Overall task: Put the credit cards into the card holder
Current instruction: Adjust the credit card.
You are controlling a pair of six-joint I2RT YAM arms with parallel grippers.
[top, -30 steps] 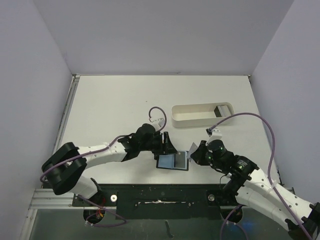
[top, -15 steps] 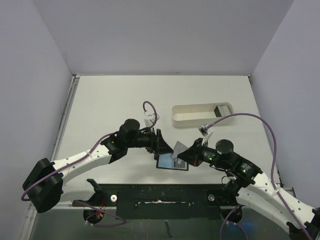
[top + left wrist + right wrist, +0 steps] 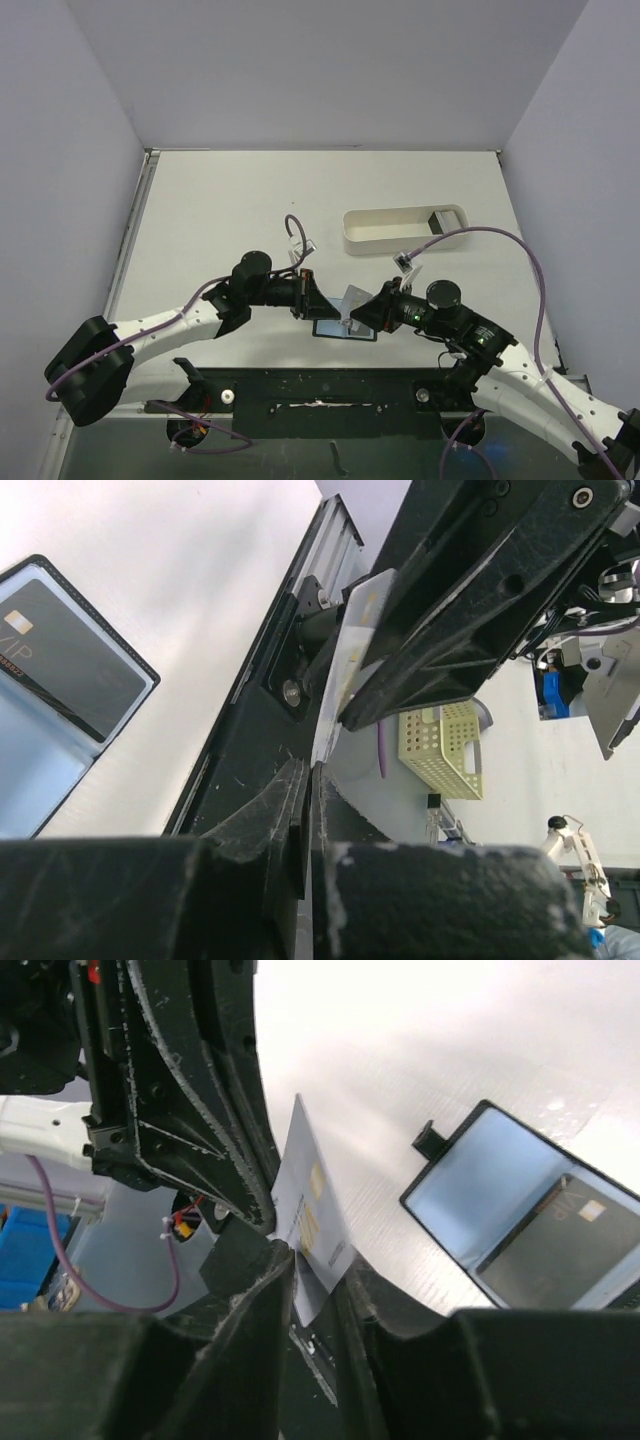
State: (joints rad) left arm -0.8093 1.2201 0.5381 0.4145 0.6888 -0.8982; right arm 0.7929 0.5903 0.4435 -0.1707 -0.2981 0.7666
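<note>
Right gripper [image 3: 315,1272] releasing credit card [image 3: 312,1205] above open card holder [image 3: 500,1185]; left gripper [image 3: 304,780] clamped its edge. Mistimed release could drop it beside the pockets

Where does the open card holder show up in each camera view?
Top external: card holder low centre of the picture.
Left wrist: card holder at the left edge, lying open.
Right wrist: card holder at right, lying open.
Shared landmark: the pale credit card held up near it.
</note>
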